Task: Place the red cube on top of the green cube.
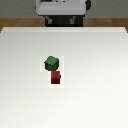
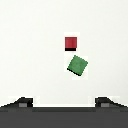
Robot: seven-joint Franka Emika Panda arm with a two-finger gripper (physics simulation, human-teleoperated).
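Observation:
The red cube (image 1: 55, 77) sits on the white table, just in front of the green cube (image 1: 51, 63). The two are close together, and I cannot tell whether they touch. The wrist view shows the red cube (image 2: 71, 43) square-on and the green cube (image 2: 77, 65) turned at an angle beside it. My gripper (image 2: 65, 102) is open and empty, its two dark fingertips (image 2: 22, 102) spread wide apart. It hangs well above both cubes. The gripper shows at the top edge of the exterior view.
The white table (image 1: 100, 90) fills most of the exterior view. The robot's grey gripper hangs above its far edge, with a strip of brown floor (image 1: 15, 22) behind it.

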